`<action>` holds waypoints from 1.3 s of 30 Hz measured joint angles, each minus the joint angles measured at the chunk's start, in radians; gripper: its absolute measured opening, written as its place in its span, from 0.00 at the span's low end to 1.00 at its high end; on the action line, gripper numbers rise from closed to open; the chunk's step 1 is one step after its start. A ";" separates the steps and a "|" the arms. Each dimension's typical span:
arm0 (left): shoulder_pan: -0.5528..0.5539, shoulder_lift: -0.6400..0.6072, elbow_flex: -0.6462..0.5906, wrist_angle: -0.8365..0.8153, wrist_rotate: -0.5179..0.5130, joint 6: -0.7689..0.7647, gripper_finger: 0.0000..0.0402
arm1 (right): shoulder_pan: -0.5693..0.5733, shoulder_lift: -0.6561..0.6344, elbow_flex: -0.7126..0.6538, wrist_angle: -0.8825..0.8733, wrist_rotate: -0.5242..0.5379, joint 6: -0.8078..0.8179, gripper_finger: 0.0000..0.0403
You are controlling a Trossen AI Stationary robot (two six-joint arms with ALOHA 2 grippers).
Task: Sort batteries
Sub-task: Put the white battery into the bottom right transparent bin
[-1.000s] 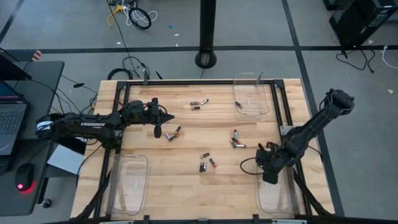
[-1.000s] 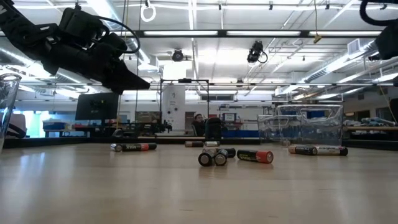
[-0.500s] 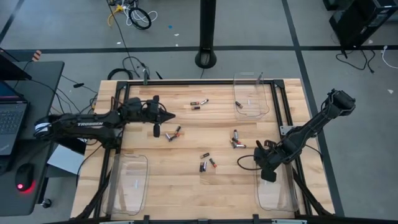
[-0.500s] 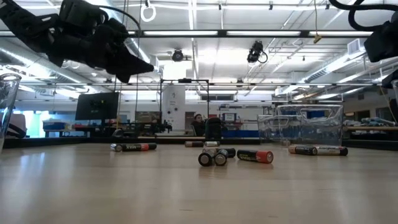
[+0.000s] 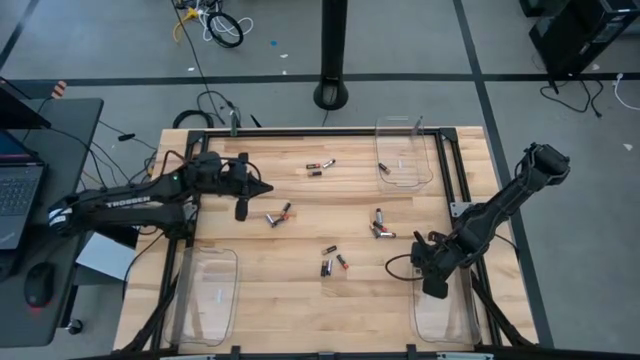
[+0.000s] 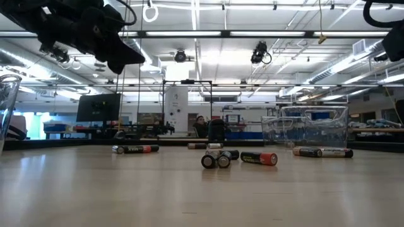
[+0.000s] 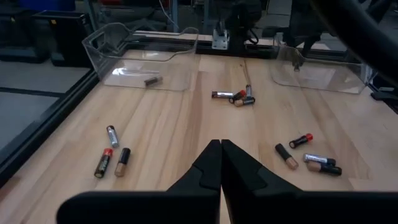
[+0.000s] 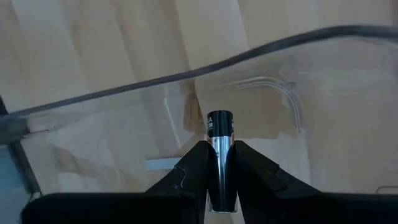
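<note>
Tiny batteries (image 7: 300, 140): light, hard, smooth and quick to roll, so best pinched across the middle. About fourteen loose on the table (image 5: 300, 310), lying in small bunches. One more inside the far clear tray (image 5: 410, 180). One silver and black battery (image 8: 219, 134) squeezed tight in the right gripper (image 8: 219, 152), above the near right tray (image 8: 323, 93). Three trays in all. Left gripper (image 7: 221, 149) pinched closed on nothing, up over the table's left side.

You can't read the labels of the tiny cylindrical batteries (image 5: 330, 263) mid-tabletop from above; the black-and-silver cell (image 8: 219, 155) has its lower end hidden between the right gripper's dark fingers (image 8: 189, 171).
</note>
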 joint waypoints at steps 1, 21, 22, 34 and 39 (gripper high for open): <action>0.000 -0.005 0.007 -0.016 -0.002 0.001 0.03 | 0.004 0.006 0.000 -0.003 0.000 0.000 0.18; 0.000 -0.039 0.047 -0.100 -0.044 0.033 0.03 | 0.022 0.024 0.174 -0.054 -0.067 0.032 0.18; 0.000 -0.039 0.047 -0.101 -0.045 0.038 0.03 | 0.029 0.030 0.172 -0.048 -0.081 0.035 0.18; 0.000 -0.038 0.047 -0.125 -0.045 0.049 0.03 | 0.109 0.145 0.090 0.076 -0.121 0.052 0.18; 0.000 -0.038 0.047 -0.124 -0.045 0.049 0.03 | 0.126 0.173 0.065 0.079 -0.121 0.048 0.18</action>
